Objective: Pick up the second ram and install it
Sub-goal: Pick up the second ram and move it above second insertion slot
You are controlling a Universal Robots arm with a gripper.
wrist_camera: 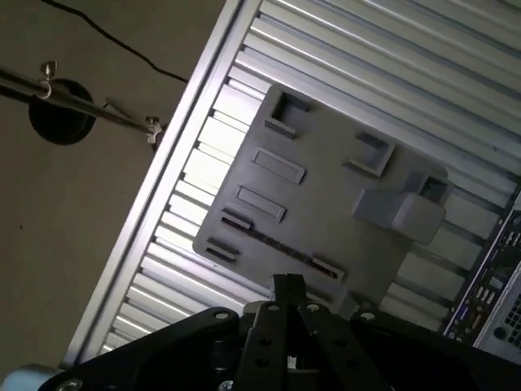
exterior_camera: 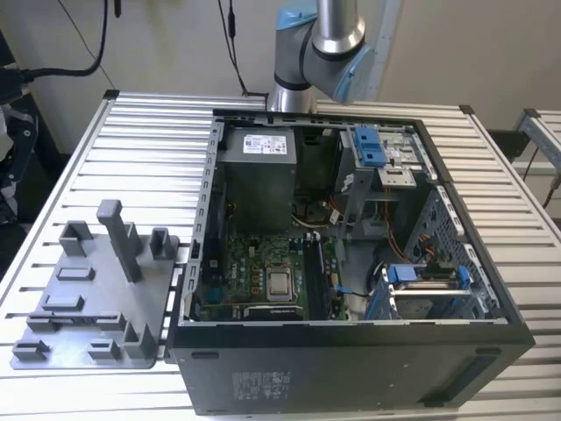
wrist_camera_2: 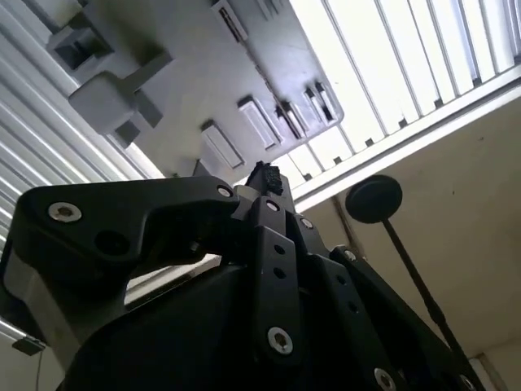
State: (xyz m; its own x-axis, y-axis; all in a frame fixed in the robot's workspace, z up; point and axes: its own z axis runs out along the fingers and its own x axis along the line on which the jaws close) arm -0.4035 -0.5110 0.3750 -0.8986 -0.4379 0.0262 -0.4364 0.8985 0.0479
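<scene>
Slatted metal bench (exterior_camera: 131,140) here, pale wall behind it with dark cables (exterior_camera: 232,39) hanging, tan floor (wrist_camera: 73,244) below in both wrist views. On the bench: one open computer case (exterior_camera: 351,386) with one green motherboard (exterior_camera: 250,263) inside, and one grey tray (exterior_camera: 92,294) just beside it on the exterior view's left, carrying one tall post (exterior_camera: 121,241). One arm (exterior_camera: 320,44) rises behind the case. The claw (wrist_camera: 286,285) hangs above the tray, fingers pressed together. Possibly the second ram (wrist_camera: 281,247) there, a thin dark strip in the tray's long groove, though I cannot tell for sure
</scene>
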